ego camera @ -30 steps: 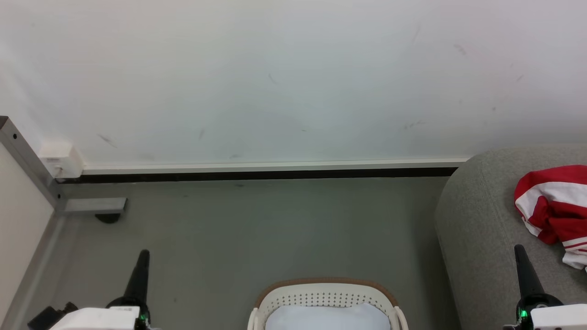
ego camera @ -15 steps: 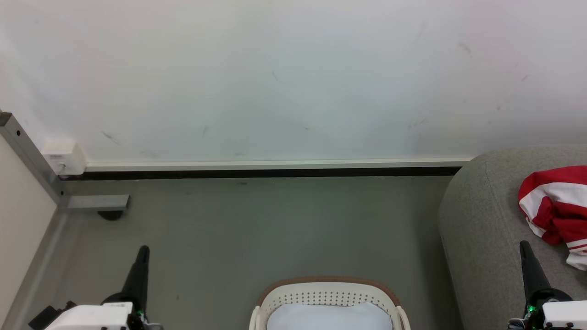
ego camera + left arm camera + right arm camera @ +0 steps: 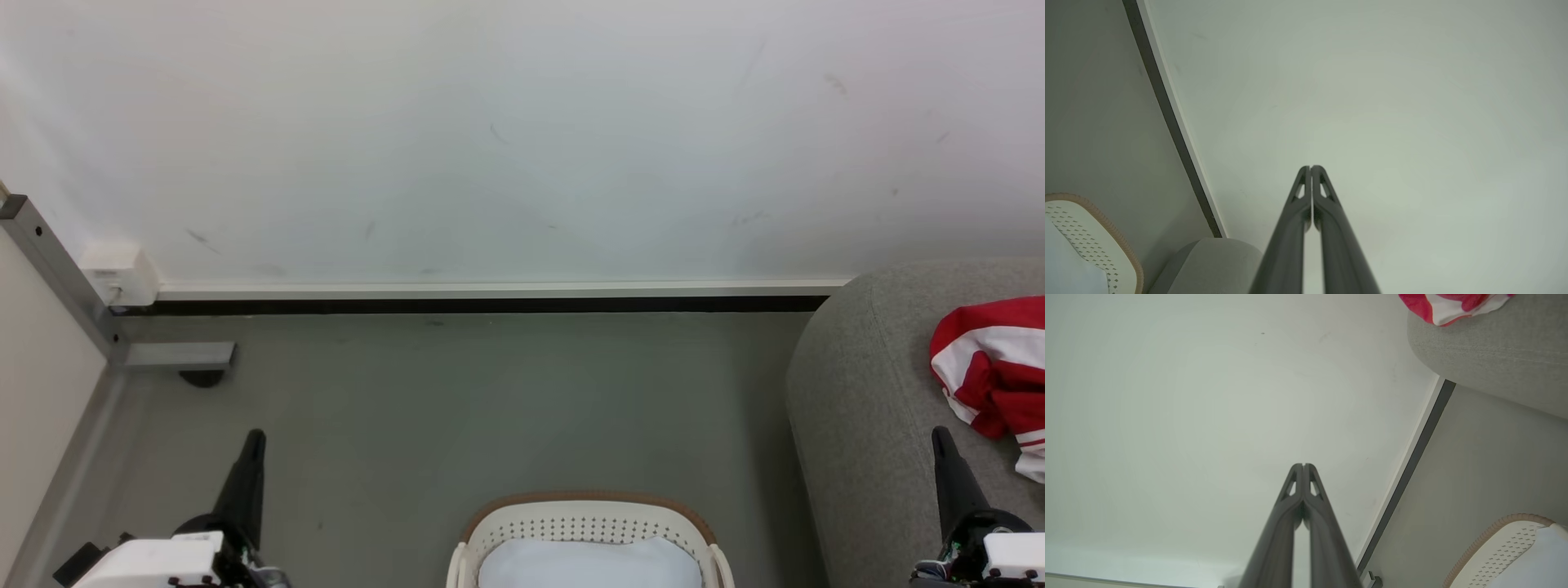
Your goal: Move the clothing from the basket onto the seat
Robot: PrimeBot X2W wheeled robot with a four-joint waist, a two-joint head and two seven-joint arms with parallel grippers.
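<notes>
White scuffed wall [image 3: 522, 139] at the back, dark baseboard strip [image 3: 490, 306] under it, grey floor [image 3: 490, 408] in front. Far left: grey metal frame post [image 3: 57, 269] with a flat foot [image 3: 180, 355] on the floor. Left claw [image 3: 255, 438] at lower left of the head view, over bare floor, fingers pressed tip to tip, holding nothing; left wrist view confirms the tips meet. Basket [image 3: 584, 498] at bottom centre between the two arms, tan rim and perforated wall showing, a pale bluish-white soft thing [image 3: 588, 567] lying inside. Seat [image 3: 865, 408] on the right, rounded corner close to the baseboard. Right claw [image 3: 940, 434] at lower right over the seat's near part, fingers also closed together with nothing between them. Clothing [image 3: 992, 367] lies bunched on the seat, red with white stripes, just beyond and to the right of the right claw's tip, not touching it; well apart from the left claw and from the basket.
</notes>
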